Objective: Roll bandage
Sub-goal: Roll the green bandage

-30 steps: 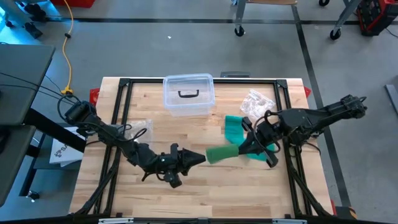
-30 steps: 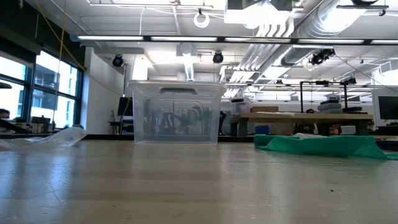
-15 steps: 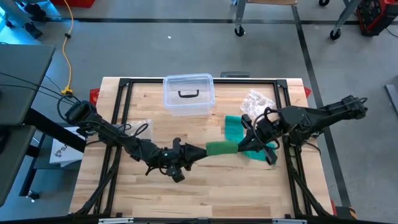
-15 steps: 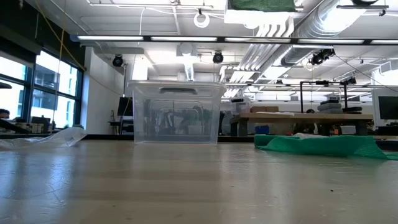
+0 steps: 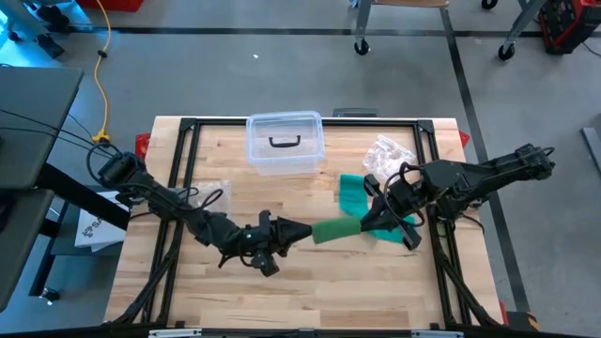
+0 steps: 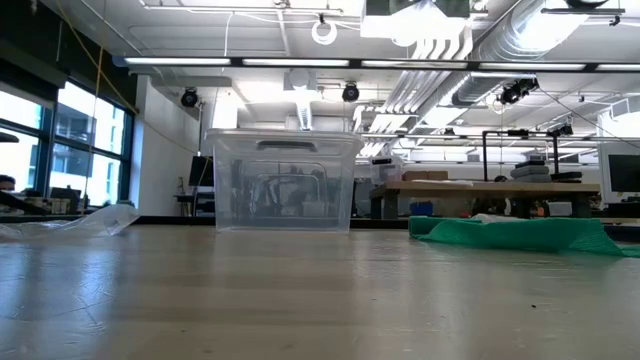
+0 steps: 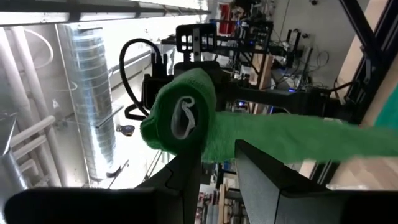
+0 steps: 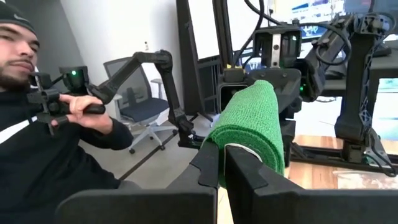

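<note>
- Grey concrete floor (image 5: 282,75) surrounds the bench (image 5: 225,291).
- Tall windows (image 6: 60,150) line one wall.
- Ceiling ducts (image 6: 470,50) and strip lights (image 6: 250,62) overhead.
- An office chair (image 8: 134,102) stands beyond.

A robotics lab or workshop is indicated. Exposed ducting (image 6: 470,35) and strip lights are seen under an open ceiling, with workbenches (image 6: 490,186) of equipment behind. A concrete floor (image 5: 235,84) with taped lines, cables and wheeled frames is seen around the table's (image 5: 310,282) edges.

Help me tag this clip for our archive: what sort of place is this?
Probably a robotics lab or workshop: exposed ceiling ducts, benches loaded with equipment behind the wooden table, and a person nearby holding a control arm.
</note>
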Available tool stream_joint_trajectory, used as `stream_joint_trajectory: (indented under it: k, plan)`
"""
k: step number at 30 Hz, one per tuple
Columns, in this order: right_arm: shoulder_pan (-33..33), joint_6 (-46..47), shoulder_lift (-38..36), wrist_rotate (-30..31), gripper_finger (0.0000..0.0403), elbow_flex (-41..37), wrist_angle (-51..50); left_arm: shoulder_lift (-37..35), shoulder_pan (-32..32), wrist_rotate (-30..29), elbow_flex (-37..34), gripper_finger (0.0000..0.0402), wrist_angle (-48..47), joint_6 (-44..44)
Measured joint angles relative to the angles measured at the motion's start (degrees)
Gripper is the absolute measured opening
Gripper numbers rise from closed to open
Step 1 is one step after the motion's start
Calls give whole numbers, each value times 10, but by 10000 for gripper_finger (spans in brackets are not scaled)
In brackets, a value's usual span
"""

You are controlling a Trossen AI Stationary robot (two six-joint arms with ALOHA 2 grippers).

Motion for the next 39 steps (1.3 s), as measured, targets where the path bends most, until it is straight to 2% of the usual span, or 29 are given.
stream_joint_trajectory:
  k: [20,39]
  plan:
    - [0,9,0,-8,0,0,-1,0,-5,36,0,94,17,51]
    - [0,10,0,4,0,0,2,0,10,66,0,94,17,50]
